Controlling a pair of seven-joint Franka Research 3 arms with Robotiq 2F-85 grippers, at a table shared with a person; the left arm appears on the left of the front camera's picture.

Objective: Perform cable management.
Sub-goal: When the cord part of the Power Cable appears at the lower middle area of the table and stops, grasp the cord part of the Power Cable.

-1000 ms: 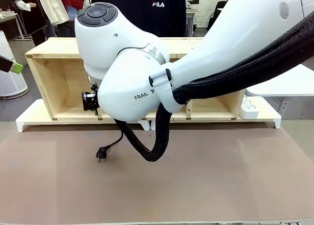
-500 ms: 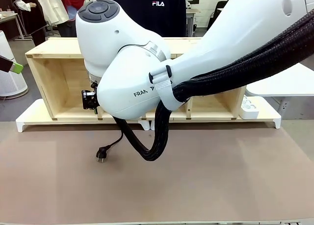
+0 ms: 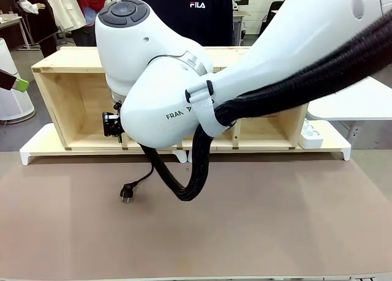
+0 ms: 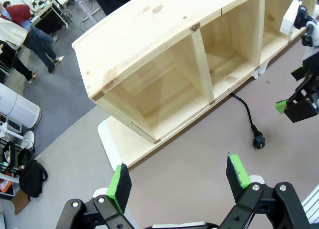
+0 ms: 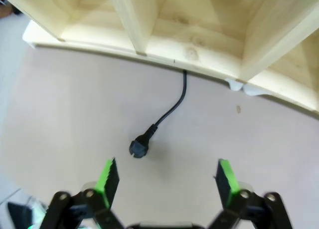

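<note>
The cable (image 3: 142, 178) is a thin black cord that comes out from under the wooden shelf and ends in a round black plug (image 3: 127, 193) lying on the brown table mat. In the right wrist view the plug (image 5: 138, 149) lies just ahead of my right gripper (image 5: 166, 178), nearer its left finger. That gripper hovers above the mat, open and empty. My left gripper (image 4: 178, 181) is open too, high up off the shelf's left end, with the plug (image 4: 258, 140) far off beyond it. In the front view the right arm's bulk hides most of its own gripper.
A wooden shelf (image 3: 73, 103) with open compartments stands on a white base (image 3: 37, 147) along the table's far side. A person in a black top (image 3: 196, 11) stands behind it. The right arm's thick braided hose (image 3: 190, 183) hangs low over the mat.
The right arm has shifted only very slightly. The cable and plug lie where they were.
</note>
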